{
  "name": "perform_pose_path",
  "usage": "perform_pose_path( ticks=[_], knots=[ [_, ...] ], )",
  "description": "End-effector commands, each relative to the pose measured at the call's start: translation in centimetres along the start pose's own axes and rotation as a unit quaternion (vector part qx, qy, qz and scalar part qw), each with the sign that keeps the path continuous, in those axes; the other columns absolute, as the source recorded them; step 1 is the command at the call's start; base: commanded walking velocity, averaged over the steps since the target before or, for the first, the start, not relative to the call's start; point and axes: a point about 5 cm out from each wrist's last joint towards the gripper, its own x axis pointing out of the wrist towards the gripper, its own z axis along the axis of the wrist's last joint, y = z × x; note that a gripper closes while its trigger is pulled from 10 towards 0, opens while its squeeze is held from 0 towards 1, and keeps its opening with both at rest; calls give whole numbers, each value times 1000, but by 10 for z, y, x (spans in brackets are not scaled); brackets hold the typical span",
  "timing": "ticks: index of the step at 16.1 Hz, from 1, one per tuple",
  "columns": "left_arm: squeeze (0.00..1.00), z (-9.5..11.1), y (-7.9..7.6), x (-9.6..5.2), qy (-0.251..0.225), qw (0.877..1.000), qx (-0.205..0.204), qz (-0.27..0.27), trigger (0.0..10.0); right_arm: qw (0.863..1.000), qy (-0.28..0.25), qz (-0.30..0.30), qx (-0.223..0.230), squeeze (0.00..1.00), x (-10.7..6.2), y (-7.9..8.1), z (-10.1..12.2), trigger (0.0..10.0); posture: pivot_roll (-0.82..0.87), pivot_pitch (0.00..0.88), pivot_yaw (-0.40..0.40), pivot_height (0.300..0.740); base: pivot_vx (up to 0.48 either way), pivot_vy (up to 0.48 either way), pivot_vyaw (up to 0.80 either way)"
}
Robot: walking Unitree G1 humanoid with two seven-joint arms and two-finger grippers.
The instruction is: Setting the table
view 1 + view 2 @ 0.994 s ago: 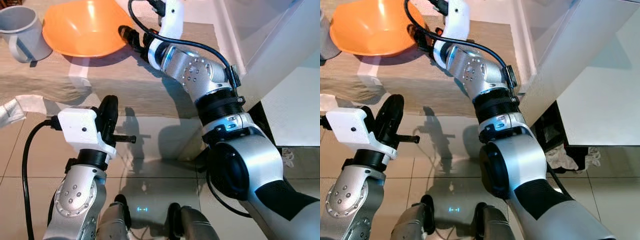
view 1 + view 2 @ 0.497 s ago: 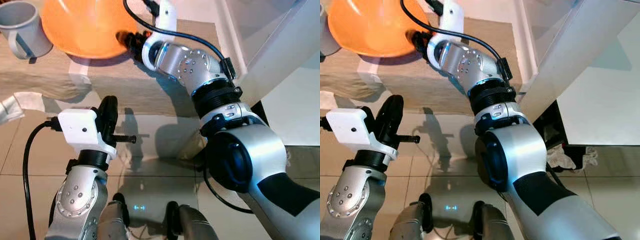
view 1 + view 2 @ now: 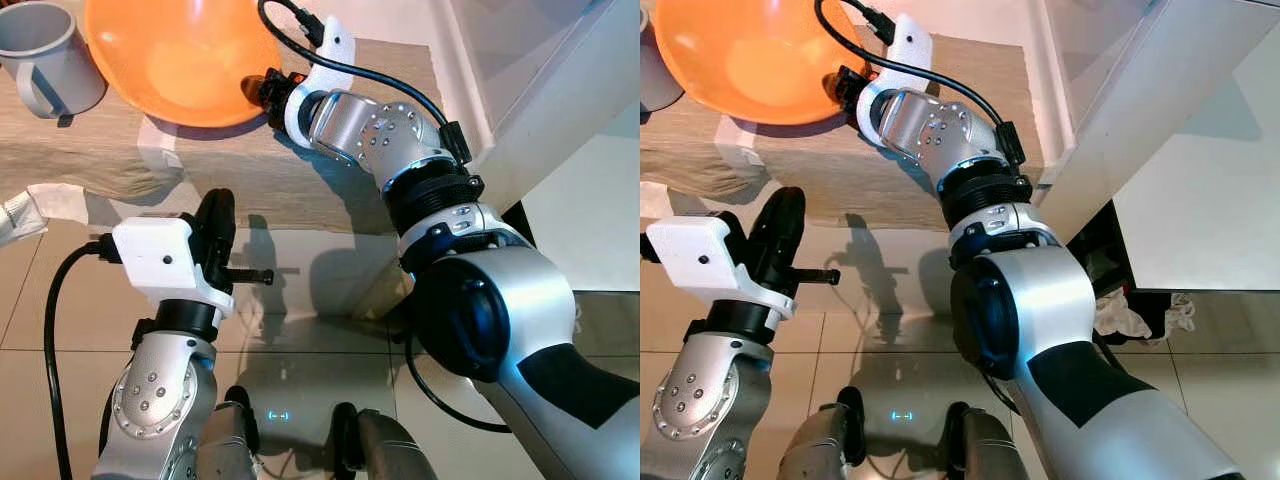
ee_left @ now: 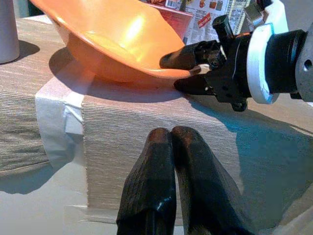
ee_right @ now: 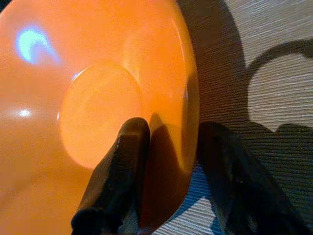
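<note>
— So where does the orange bowl (image 3: 180, 55) lie from the right pincer (image 4: 188, 71)?

— Right at its tips. The right pincer is pinching the bowl's near rim, one black finger (image 5: 115, 181) inside the bowl and the other (image 5: 232, 183) under the rim, outside. In the left wrist view the rim sits between them, and the bowl is tilted, its gripped side low, near the cloth, while the far side is raised.

— And where on the bench?

— Toward the near side of the cloth-covered bench, beyond a strip of white tape (image 4: 56, 115) at the near edge. A grey mug (image 3: 42, 58) stands just beside it, on the robot's left.

— What about the left pincer (image 4: 171, 139)?

— Its fingers are pressed together, holding nothing. It sits below the near edge of the bench, pointing toward the bowl but well apart from it.

— So the right arm is the one that matters.

— I'd say so. It reaches across the bench and already has the bowl; the rim runs crosswise to its fingers, so the grip is on a thin edge only. Judging from that, any carry would want the bowl kept level, since a heavy tilt could let it swing or slip.
</note>
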Motion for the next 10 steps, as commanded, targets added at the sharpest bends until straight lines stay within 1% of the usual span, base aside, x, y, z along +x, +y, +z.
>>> perform_pose_path(
  ticks=[1,3,5,6,7,10],
  knots=[
    [0,3,-3,-3,-3,1000,-3,3,10000,999,17,-23,19,0,2,-11,-11,0,-9,295,-122,740,0,0,0],
    [0,3,-3,-2,-3,1000,-4,3,10000,998,5,-43,35,0,-1,-25,-8,0,-10,293,-120,740,0,0,0],
    [0,3,-2,-2,-4,1000,-5,3,10000,996,-36,-54,64,0,-6,-41,2,0,-11,292,-116,740,0,0,0],
    [0,3,-2,-2,-4,1000,-5,3,10000,995,-46,-55,70,0,-8,-43,4,0,-11,292,-116,740,0,0,0],
    [0,3,-1,-1,-5,1000,-4,2,10000,989,-89,-62,100,0,-15,-57,13,0,-14,286,-110,740,0,0,0],
    [0,3,0,1,-6,1000,-3,0,10000,980,-144,-65,125,0,-28,-73,25,0,-22,280,-103,740,0,0,0]
  ],
)
